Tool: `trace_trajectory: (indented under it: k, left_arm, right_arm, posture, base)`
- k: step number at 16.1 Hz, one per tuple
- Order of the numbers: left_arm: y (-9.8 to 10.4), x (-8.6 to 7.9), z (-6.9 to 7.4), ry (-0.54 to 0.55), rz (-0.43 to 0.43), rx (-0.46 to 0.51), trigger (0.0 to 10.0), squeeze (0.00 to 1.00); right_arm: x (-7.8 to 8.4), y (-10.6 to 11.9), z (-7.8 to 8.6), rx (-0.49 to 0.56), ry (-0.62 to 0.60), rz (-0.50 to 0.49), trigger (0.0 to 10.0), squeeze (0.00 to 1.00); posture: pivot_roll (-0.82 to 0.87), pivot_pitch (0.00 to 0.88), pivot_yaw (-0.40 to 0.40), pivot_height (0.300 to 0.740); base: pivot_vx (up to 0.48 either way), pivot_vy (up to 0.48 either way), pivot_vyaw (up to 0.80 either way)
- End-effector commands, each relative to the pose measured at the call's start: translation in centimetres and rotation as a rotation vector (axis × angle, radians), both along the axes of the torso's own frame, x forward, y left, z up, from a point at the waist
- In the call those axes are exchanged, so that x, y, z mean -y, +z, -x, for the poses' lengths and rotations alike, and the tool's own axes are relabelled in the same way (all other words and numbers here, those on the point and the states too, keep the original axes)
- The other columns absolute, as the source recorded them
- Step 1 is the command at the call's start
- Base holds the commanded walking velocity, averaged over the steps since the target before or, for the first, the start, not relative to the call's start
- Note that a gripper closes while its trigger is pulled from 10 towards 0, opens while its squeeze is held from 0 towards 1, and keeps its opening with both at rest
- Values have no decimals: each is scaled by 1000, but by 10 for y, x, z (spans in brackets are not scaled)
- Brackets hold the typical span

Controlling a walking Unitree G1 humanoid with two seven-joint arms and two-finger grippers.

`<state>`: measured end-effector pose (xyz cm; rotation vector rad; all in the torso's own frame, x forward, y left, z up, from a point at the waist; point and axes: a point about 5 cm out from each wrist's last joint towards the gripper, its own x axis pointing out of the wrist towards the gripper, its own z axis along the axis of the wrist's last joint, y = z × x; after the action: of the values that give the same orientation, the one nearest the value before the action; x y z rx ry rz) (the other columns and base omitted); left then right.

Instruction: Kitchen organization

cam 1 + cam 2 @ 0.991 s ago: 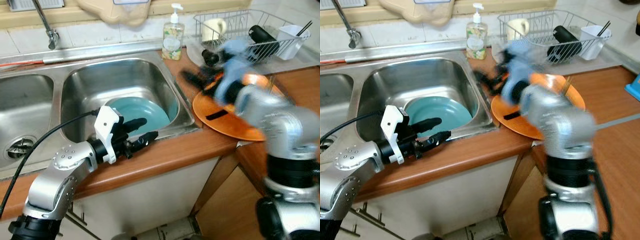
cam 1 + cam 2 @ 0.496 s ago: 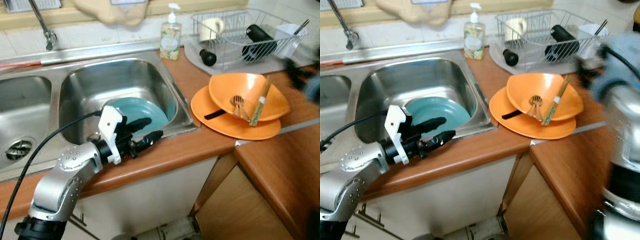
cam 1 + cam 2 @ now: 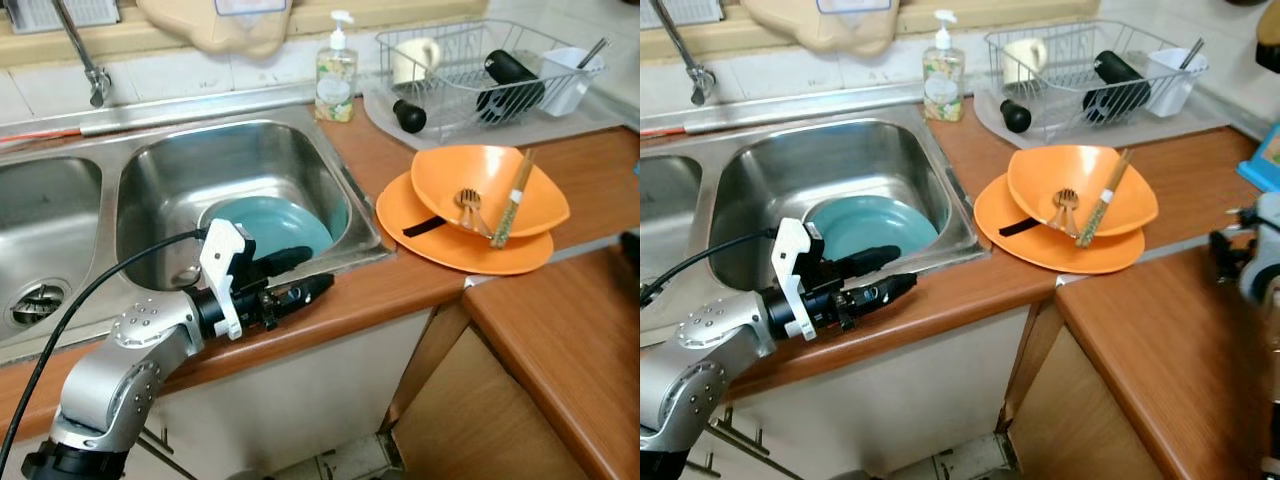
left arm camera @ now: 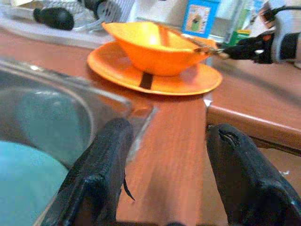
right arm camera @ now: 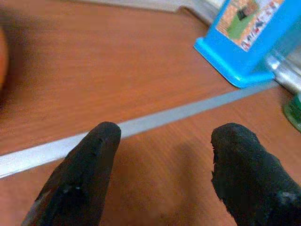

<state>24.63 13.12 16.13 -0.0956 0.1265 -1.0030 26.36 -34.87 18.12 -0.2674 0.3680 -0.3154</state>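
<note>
A teal plate (image 3: 270, 222) lies in the right basin of the steel sink (image 3: 160, 160). My left gripper (image 3: 320, 270) is open, its fingers (image 4: 101, 174) reaching over the sink's front rim and the wooden counter with nothing between them. On the counter to the right, an orange bowl (image 3: 445, 175) sits on an orange plate (image 3: 440, 245). The bowl holds a fork (image 3: 468, 205) and a bundle of bamboo chopsticks (image 3: 510, 200). My right gripper (image 5: 169, 134) is open and empty above the wooden counter at the far right (image 3: 1230, 250), close to a blue box (image 5: 249, 37).
A wire dish rack (image 3: 470, 60) at the back right holds a mug (image 3: 408, 60), a black bottle (image 3: 510, 75) and a white cup (image 3: 565, 80). A soap dispenser (image 3: 333, 75) stands behind the sink, and the faucet (image 3: 85, 60) is at the back left. The counter turns a corner at the right.
My right arm has swung away from above the orange dishes to the far right counter. The left gripper has edged slightly to the right along the sink rim.
</note>
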Motion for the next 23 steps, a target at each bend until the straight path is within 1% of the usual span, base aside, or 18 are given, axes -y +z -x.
trace_trajectory:
  k: [1,3,5,6,7,12,13,16,18,20,23]
  left_arm:
    - [5,2,4,-44,-6,20,10000,0]
    - [5,0,5,-47,-11,18,10000,0]
    - [5,-1,5,-48,-18,15,10000,0]
    - [5,-2,5,-46,-22,15,10000,0]
    - [6,-3,4,-42,-26,18,10000,0]
    - [5,-4,4,-36,-35,20,10000,0]
    - [5,-4,3,-36,-37,22,10000,0]
    - [7,-2,1,-33,-41,29,10000,0]
    - [8,-2,1,-29,-42,34,10000,0]
    - [8,-2,1,-26,-42,36,10000,0]
    - [8,-3,1,-23,-44,37,10000,0]
  right_arm:
    - [-7,-8,-2,-12,32,6,10000,0]
    - [-19,-12,-10,4,92,-23,10000,0]
    - [-27,-16,-15,11,120,-51,10000,0]
    - [-33,-20,-17,4,139,-60,10000,0]
    - [-41,-24,-18,-8,154,-81,10000,0]
    - [-57,-30,-18,-10,162,-150,10000,0]
    - [-63,-31,-19,-11,173,-163,10000,0]
    - [-80,-30,-26,2,198,-214,10000,0]
    - [-88,-28,-30,9,219,-234,10000,0]
    - [-94,-27,-32,11,235,-241,10000,0]
    - [-107,-26,-35,9,271,-255,10000,0]
  posture:
    - [-145,0,31,740]
    - [-141,0,30,740]
    - [-134,0,30,740]
    - [-130,0,30,740]
    - [-128,0,31,740]
    - [-127,0,35,740]
    - [-124,0,36,740]
    - [-121,0,37,740]
    - [-117,0,35,740]
    - [-116,0,34,740]
    - [-114,0,33,740]
  base:
    - [0,0,0]
    - [0,0,0]
    - [0,0,0]
    - [0,0,0]
    - [0,0,0]
    - [0,0,0]
    - [0,0,0]
    - [0,0,0]
    - [0,0,0]
    - [0,0,0]
    - [0,0,0]
